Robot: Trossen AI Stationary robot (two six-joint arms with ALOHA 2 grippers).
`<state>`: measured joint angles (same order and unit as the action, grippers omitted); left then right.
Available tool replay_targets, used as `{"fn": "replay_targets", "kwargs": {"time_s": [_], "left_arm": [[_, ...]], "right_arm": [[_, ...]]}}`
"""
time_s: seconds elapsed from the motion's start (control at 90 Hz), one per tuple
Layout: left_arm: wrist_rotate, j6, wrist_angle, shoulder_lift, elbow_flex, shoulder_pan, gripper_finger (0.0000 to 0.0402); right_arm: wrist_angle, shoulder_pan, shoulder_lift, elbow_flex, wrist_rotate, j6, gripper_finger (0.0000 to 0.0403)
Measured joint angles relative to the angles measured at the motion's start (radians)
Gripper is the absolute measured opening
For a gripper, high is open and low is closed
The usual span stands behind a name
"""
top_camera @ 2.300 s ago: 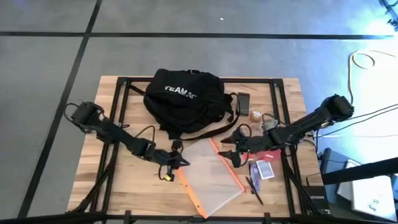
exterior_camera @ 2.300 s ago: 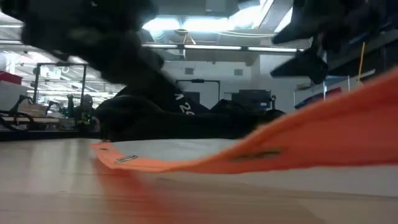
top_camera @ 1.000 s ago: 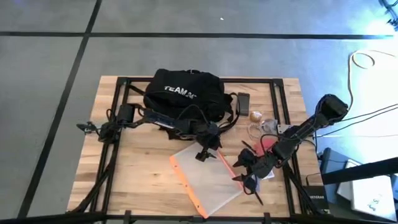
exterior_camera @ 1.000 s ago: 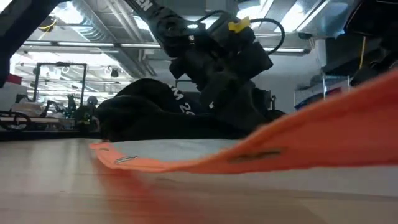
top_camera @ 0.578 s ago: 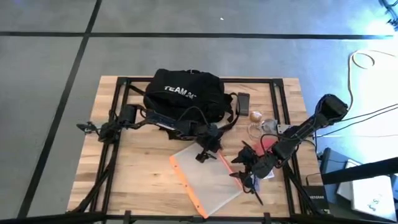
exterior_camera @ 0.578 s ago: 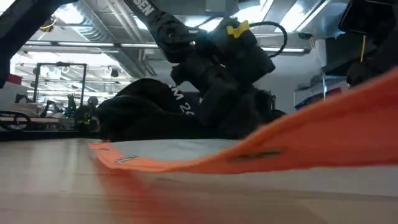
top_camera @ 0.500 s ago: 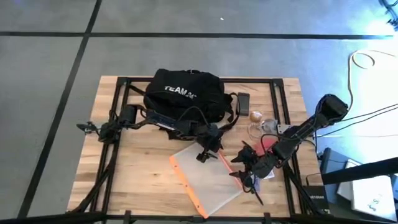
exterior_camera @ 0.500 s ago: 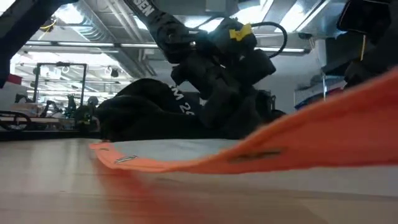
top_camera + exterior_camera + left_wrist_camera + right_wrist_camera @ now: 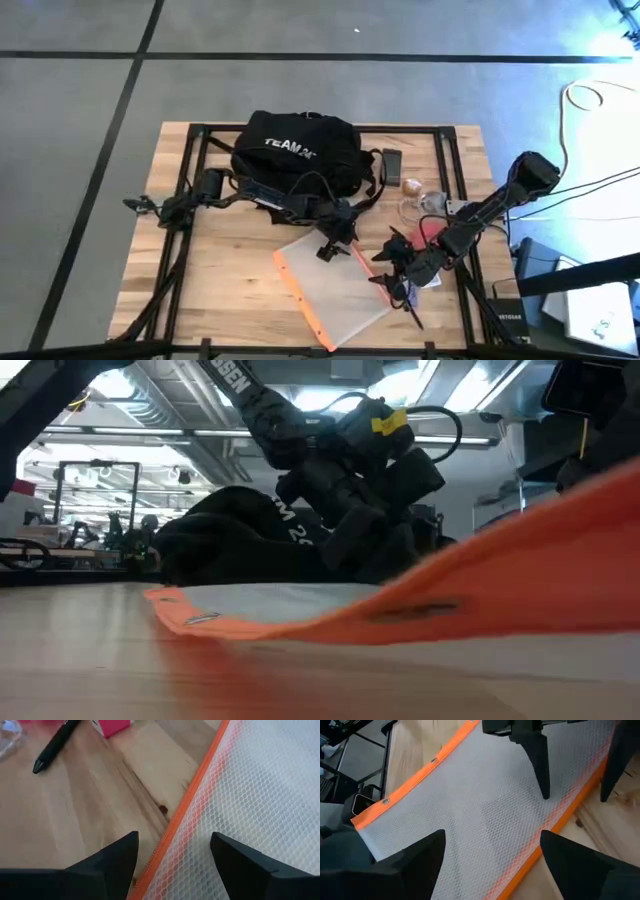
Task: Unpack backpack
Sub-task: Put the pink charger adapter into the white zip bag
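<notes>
Wooden slat table (image 9: 200,290): large black soft fabric backpack (image 9: 296,160) sits at far edge. Left gripper (image 9: 172,851) spread, straddling orange zip edge of translucent mesh pouch (image 9: 335,285), likely lining up a pinch. Right gripper (image 9: 492,852) also released, hovering over pouch's opposite side.

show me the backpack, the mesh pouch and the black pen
backpack (image 9: 295,160), high view, on its top panel just below the white lettering
mesh pouch (image 9: 335,290), high view, on the translucent middle between the orange edges
black pen (image 9: 56,744), left wrist view, on the barrel near its tip
</notes>
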<state>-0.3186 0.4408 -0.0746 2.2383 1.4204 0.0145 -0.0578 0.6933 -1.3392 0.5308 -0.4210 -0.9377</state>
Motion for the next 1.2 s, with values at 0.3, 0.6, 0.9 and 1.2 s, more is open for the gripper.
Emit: {"fn": "replay_targets", "kwargs": {"time_s": [0.3, 0.6, 0.9, 1.2], "left_arm": [[0.033, -0.011, 0.006, 0.000, 0.000, 0.009, 0.0204], [0.061, -0.006, 0.007, 0.000, 0.000, 0.029, 0.0040], [0.080, 0.020, 0.007, 0.001, 0.000, 0.042, 0.0001], [0.160, 0.044, 0.088, -0.051, -0.005, 0.086, 0.0000]], "right_arm": [[0.003, 0.000, 0.000, 0.000, -0.023, 0.000, 0.0308], [0.001, 0.000, 0.000, 0.000, -0.024, 0.000, 0.0308], [0.000, 0.000, 0.000, 0.000, -0.024, 0.000, 0.0308], [0.022, 0.000, 0.000, 0.000, 0.044, -0.007, 0.0308]]}}
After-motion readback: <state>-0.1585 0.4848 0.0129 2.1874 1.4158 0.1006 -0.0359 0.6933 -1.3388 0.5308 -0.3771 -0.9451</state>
